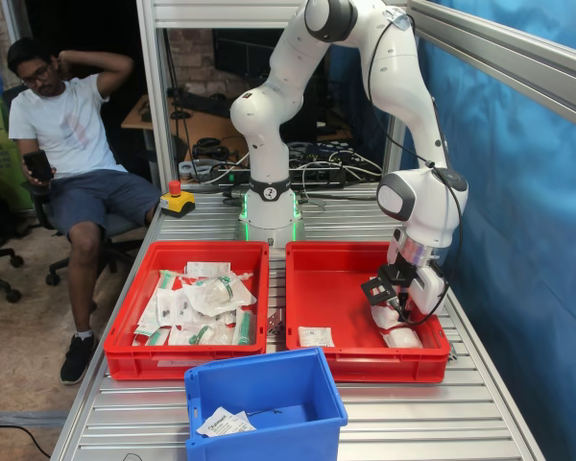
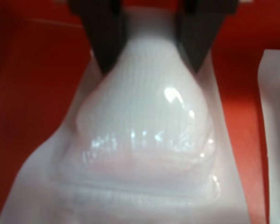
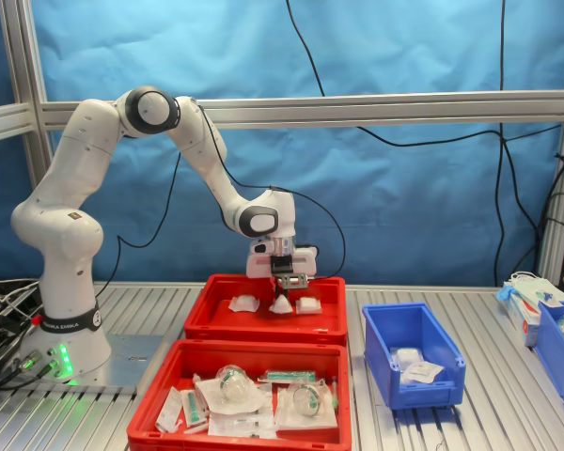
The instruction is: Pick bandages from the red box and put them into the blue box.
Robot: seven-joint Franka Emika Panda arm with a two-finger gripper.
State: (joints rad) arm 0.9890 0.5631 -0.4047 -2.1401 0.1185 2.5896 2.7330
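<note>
I see the gripper (image 2: 149,51) pinching one bandage (image 2: 144,135) by its top edge, jaws closed on the wrapper, over the red box (image 1: 326,288); in the second exterior view the pad (image 3: 281,304) hangs at the box floor, though I cannot tell whether it has lifted clear. Two more bandages lie either side of it, one (image 3: 243,303) towards the second exterior view's left and one (image 3: 309,304) towards its right. A flat packet (image 1: 316,336) rests near the red box's front wall in the first exterior view. The blue box (image 1: 269,384) stands on the table (image 1: 461,423) in front, holding a packet (image 1: 225,422). The twin red tray (image 1: 144,279) alongside is heaped with packages.
</note>
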